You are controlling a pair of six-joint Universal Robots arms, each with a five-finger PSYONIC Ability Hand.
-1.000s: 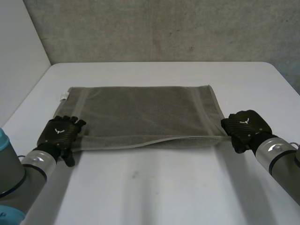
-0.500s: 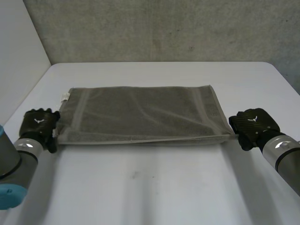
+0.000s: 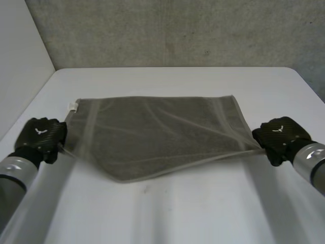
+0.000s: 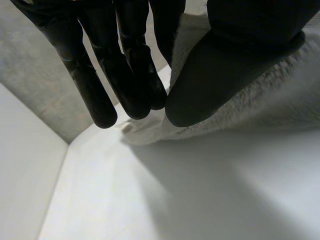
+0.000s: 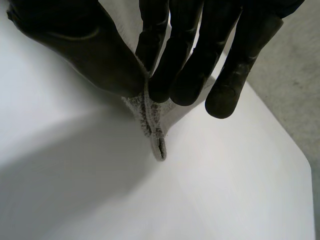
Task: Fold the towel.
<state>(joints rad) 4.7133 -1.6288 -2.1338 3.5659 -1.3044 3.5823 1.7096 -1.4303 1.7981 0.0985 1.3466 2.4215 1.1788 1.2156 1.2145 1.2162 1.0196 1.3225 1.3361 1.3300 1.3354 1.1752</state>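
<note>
A: Step in hand?

B: Looks like the carry of a fold. Towel point(image 3: 157, 132) pinched at both near corners and raised off the white table point(image 3: 167, 218), far edge seemingly resting on it, near edge sagging to a low point between the hands.

A: And the hands?

B: At the near left corner, left hand point(image 3: 39, 136), thumb pressing cloth against the fingers point(image 4: 132, 75). At the near right corner, right hand point(image 3: 278, 134), hem nipped between thumb and fingers point(image 5: 162, 60). Both clamped on cloth.

A: Next move?

B: Probably calls for carrying both corners toward the far edge, level and at one pace, with enough stretch to take out the sag. Then laying near corners onto far corners before letting go. Risk: slack middle dragging and creasing.

A: Any labels or writing?

B: Small white tag point(image 3: 73, 106) at the far left corner, too small to read. White bird-like emblem point(image 3: 37, 131) on the back of each hand. No legible words anywhere.
</note>
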